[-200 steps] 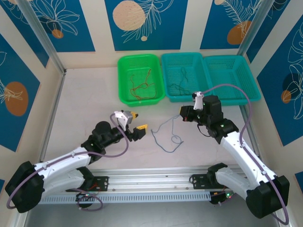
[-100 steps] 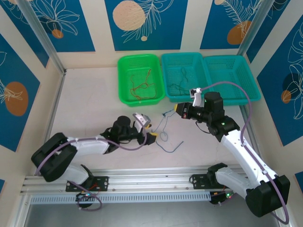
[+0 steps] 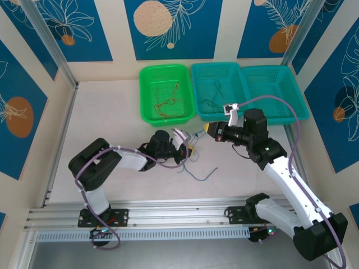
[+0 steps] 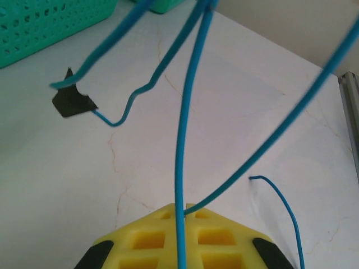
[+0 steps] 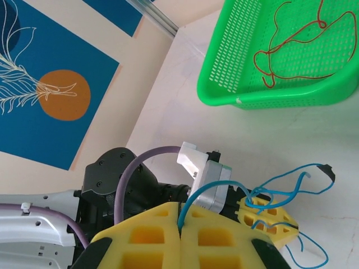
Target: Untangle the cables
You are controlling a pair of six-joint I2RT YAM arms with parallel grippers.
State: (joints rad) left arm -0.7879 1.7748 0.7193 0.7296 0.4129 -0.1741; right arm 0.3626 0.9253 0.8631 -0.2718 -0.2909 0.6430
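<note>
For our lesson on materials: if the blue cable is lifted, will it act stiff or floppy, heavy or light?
Probably floppy: the blue cable sags in loose curves and kinks. Likely very light, being so thin. It may snag itself, since strands cross.

Light is bright and even with soft shadows; the blue cable [image 4: 181,145] perhaps blurs slightly.
</note>
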